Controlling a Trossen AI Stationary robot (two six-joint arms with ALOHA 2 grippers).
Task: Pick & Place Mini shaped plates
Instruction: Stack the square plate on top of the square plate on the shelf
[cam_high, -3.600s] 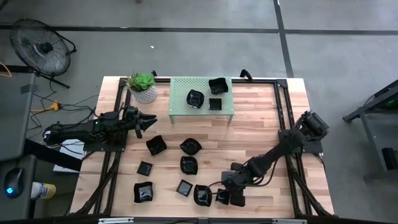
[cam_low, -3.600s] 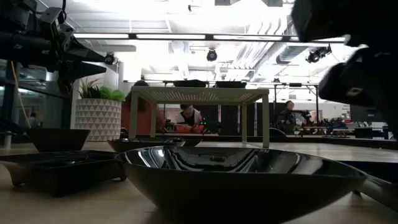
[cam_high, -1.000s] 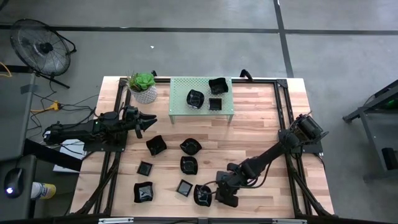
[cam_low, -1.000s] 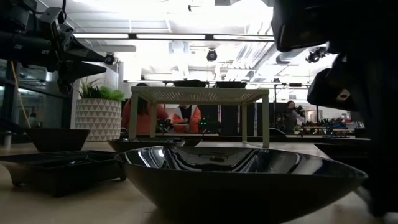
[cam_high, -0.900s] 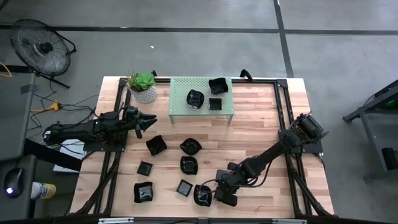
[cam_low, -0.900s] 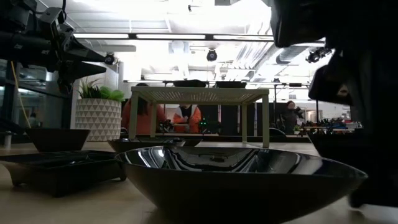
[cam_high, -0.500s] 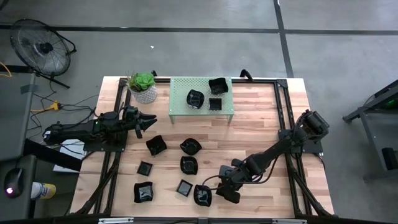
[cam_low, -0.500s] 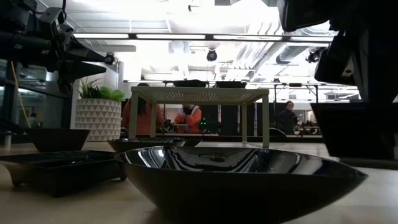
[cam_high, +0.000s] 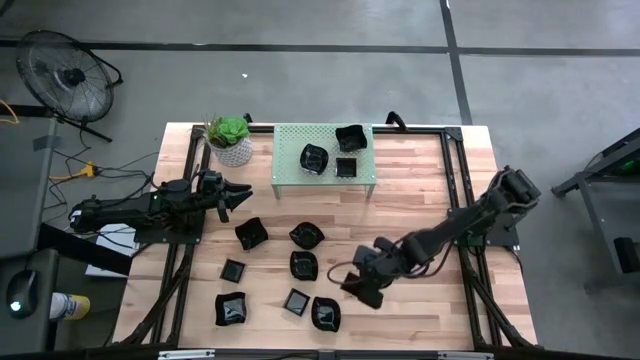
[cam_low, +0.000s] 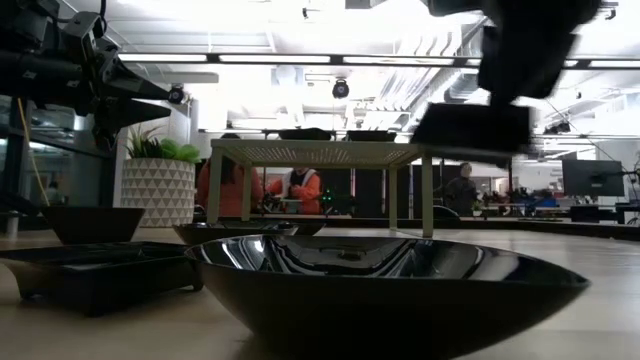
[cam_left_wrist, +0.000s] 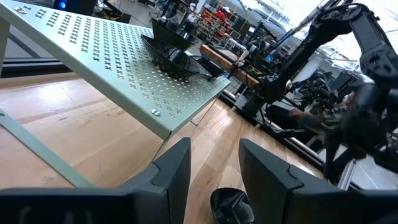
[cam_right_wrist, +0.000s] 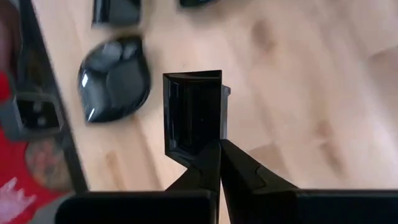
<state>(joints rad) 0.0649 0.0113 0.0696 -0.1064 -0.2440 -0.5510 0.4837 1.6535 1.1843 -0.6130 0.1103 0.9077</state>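
A wooden table (cam_high: 420, 190) is seen from above, with a dark robot arm on each side. The right gripper (cam_high: 362, 289) hangs above the front middle of the table, its fingers closed narrow on the rim of a small square black plate (cam_right_wrist: 193, 112). In the level view, that plate (cam_low: 470, 130) is raised clear of the tabletop.

Below and beside it, seven more black plates lie scattered on the wood, among them a rounded plate (cam_high: 325, 314) near the front edge and a small square plate (cam_high: 296, 301) just beside that. Three further plates sit on top of a pale green perforated stand (cam_high: 290, 170) at the back of the table. A green plant in a white pot (cam_high: 232, 139) stands to the stand's left.

The left gripper (cam_high: 240, 190) waits at the table's left side, near the plant, fingers parted and empty. Beyond the table, a person in orange (cam_low: 300, 190) is seated in the room.
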